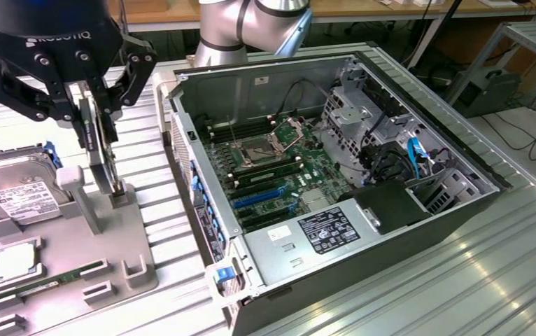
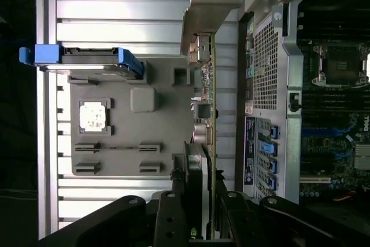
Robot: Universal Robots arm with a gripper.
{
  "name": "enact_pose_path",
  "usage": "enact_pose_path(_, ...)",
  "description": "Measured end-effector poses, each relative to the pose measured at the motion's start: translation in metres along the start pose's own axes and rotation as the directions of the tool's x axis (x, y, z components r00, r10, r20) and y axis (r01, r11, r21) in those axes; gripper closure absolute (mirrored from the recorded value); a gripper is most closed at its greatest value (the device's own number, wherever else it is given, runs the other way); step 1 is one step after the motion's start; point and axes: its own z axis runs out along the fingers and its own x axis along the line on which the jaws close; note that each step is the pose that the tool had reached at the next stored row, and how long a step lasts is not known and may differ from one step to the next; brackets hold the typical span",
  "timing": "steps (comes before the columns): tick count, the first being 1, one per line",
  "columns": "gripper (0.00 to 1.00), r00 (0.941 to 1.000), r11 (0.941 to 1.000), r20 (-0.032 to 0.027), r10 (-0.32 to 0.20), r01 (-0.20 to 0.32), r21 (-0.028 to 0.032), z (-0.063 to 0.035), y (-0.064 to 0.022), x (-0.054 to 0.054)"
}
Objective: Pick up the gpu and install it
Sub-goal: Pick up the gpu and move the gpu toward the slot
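- Exterior view: black gripper (image 1: 92,115) high at the exterior view's left, jaws clenched on the gpu (image 1: 100,150), 1 finger on each flat face.
- Held on edge and a little tilted, lower end down at the slotted post of the gray holder tray (image 1: 109,245). Cannot tell whether seated in the slot or just clear of it.
- Lying on the same tray, toward the exterior view's left: a hard drive (image 1: 11,196) with a white label, a square processor chip (image 1: 14,260) below it, and a slim green memory stick (image 1: 49,285) between small clips.
- Standing just beside the tray on the exterior view's right: an open computer case (image 1: 249,84) laid on its side, motherboard (image 1: 287,175) facing up, blue expansion slots (image 1: 257,199) near the board's middle, and a labelled power supply (image 1: 329,231) at the near end.
- Resting under everything: a ribbed metal table (image 1: 436,294).
- Wrist view: gripper (image 2: 199,218) with both black fingers flanking the gpu (image 2: 195,169), seen edge-on, silver end bracket at the far end from the fingers.
- Lined up between the holder tray (image 2: 167,125) and the perforated back of the computer case (image 2: 266,56), near the case but apart from it.
- Also on the tray here: the hard drive (image 2: 87,62) in blue rails and the processor chip (image 2: 94,115).
- Visible inside the case: the motherboard (image 2: 335,114), well apart from the gpu.
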Motion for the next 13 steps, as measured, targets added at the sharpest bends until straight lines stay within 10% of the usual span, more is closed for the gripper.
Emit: enact_pose_path(13,0.72,1.0,1.0,-0.0001,0.0,0.0,0.0007,0.0004,0.0001,-0.023)
